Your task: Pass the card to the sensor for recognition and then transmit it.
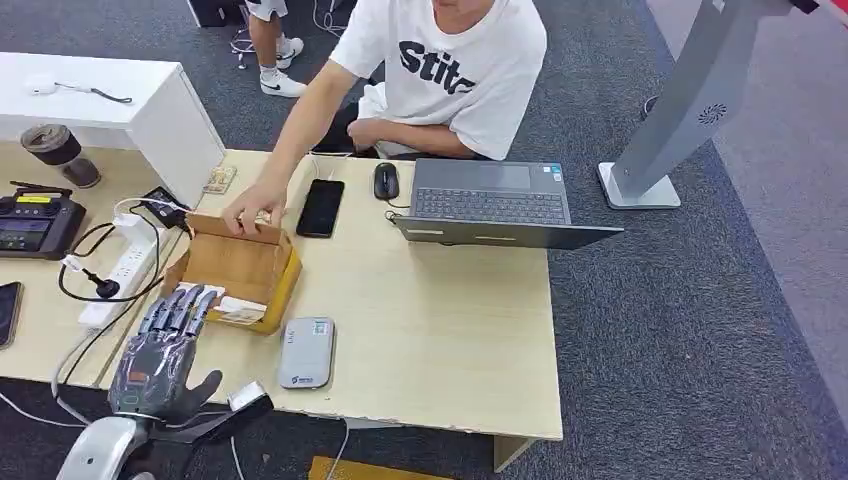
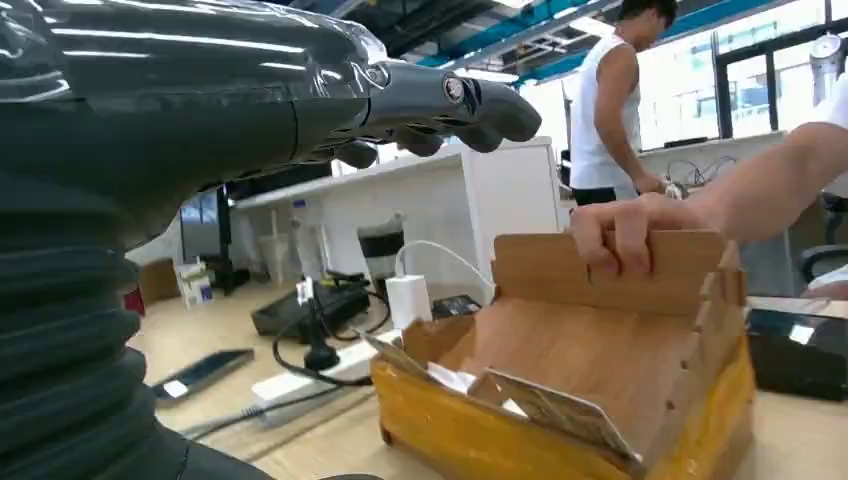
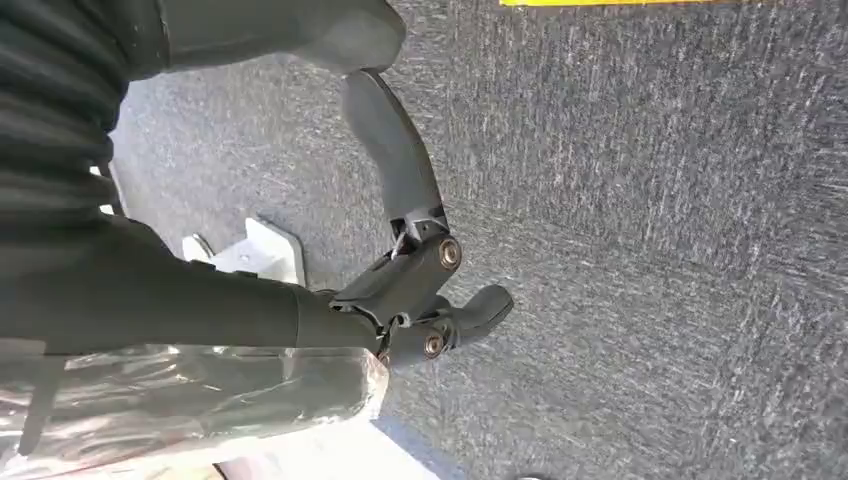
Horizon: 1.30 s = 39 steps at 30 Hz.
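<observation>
Pale wood table [image 1: 450, 330] on dark grey carpet [image 1: 700, 330], open office behind.

Left hand [image 1: 165, 345] spread, empty, near-left of corrugated cardboard box [image 1: 235, 268] with yellow-taped base; cards [image 1: 228, 308] at its near rim, person's hand [image 1: 250, 210] on far flap. Rounded grey sensor [image 1: 306, 352] just right. Right hand [image 3: 420, 290] loosely apart over carpet, empty.

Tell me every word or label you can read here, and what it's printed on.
"Stitc", cut off by the arm: on the person's white T-shirt.
Small print on the grey sensor device: too small to read.
Sticker on the laptop: blurred.
Remote controller screen: unreadable.
</observation>
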### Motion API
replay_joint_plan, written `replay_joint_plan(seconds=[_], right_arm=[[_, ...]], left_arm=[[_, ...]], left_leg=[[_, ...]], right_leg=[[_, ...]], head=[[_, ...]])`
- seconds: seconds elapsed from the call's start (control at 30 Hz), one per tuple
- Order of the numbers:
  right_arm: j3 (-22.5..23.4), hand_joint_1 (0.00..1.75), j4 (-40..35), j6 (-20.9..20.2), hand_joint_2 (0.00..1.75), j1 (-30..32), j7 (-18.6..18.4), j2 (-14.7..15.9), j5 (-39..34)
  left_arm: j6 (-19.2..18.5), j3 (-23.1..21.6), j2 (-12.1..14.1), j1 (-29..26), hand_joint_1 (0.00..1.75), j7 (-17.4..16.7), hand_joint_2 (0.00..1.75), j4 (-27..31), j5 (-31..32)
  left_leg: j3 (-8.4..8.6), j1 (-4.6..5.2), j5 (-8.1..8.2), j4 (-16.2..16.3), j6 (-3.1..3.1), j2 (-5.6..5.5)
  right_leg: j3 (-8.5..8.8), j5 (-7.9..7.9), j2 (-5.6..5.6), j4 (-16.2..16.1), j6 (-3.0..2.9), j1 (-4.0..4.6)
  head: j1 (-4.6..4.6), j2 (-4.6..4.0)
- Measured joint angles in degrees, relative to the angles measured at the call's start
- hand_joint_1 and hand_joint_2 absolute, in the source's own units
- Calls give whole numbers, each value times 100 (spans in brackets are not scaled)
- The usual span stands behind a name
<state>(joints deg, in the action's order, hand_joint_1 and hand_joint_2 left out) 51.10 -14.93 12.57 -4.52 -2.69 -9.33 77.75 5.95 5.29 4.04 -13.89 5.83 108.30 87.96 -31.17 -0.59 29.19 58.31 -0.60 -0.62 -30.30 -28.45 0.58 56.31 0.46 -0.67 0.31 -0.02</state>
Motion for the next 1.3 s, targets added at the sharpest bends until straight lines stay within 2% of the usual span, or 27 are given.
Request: replay_joint_plan(seconds=[0.2, 0.47, 0.63, 0.87, 1.3], right_arm=[[9, 0, 0, -11, 175, -4, 7, 0, 233], [9, 0, -2, -35, 175, -17, -2, -2, 389], [9, 0, -2, -35, 175, -20, -11, -2, 485], [9, 0, -2, -42, 175, -41, -55, -2, 583], [9, 0, -2, -42, 175, -47, -59, -4, 594]], left_arm=[[223, -39, 360, 28, 0, -753, 175, -35, 190], [452, -212, 715, 260, 0, -1055, 175, -420, 205], [450, -306, 765, 352, 0, -1035, 175, -603, 205], [607, -330, 710, 434, 0, -594, 175, -881, 205], [642, -330, 625, 477, 0, -506, 175, -1104, 205]], left_leg=[[2, -1, 0, 0, 0, 1], [2, -2, -2, 0, 2, 0], [1, -1, -2, 1, 2, 1], [1, 0, -1, 1, 2, 1], [1, -1, -2, 1, 2, 0]], right_leg=[[-3, 0, 1, 0, 0, 1], [-1, 0, 1, 1, -1, 2], [-1, 0, 2, 0, 0, -1], [-1, 0, 1, 0, 0, 0], [-1, 0, 1, 1, -1, 1]], head=[[0, 0], [0, 0], [2, 0], [0, 0], [0, 0]])
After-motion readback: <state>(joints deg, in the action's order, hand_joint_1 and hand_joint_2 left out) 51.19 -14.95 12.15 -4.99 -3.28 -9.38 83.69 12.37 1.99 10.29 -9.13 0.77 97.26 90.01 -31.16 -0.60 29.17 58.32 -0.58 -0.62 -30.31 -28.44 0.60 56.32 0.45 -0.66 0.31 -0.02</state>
